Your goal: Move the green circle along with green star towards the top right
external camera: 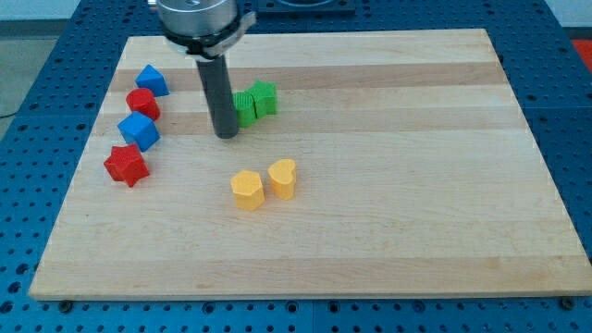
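Observation:
Two green blocks sit side by side above the board's middle, touching each other. The left green block [244, 107] is partly hidden by the rod; the right green block [265, 98] has a lobed outline. I cannot tell which is the circle and which the star. My tip [226, 135] rests on the board just left of and slightly below the left green block, touching or nearly touching it.
At the view's left stand a blue block [152, 80], a red round block [142, 103], a blue block [139, 130] and a red star [126, 165]. A yellow hexagon-like block [247, 190] and a yellow heart [282, 178] sit below the middle. The wooden board [416, 185] lies on a blue table.

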`<state>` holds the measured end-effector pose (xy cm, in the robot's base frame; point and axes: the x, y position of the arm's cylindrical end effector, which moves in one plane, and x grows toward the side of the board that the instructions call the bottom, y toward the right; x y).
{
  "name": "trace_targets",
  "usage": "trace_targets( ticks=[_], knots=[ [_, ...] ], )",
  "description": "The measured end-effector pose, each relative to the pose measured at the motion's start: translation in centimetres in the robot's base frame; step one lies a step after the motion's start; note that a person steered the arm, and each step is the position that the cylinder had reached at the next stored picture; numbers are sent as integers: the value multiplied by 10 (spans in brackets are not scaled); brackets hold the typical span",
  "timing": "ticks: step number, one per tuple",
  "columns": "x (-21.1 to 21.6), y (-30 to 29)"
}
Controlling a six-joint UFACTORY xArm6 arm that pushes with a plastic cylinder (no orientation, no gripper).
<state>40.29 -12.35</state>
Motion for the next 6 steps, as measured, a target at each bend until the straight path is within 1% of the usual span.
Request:
trace_targets(
  ticks=[1,2,4,5,6],
  knots=[
    [0,-23],
    [-11,-13],
    [-30,12],
    [-52,25],
    [-62,59]
  ],
)
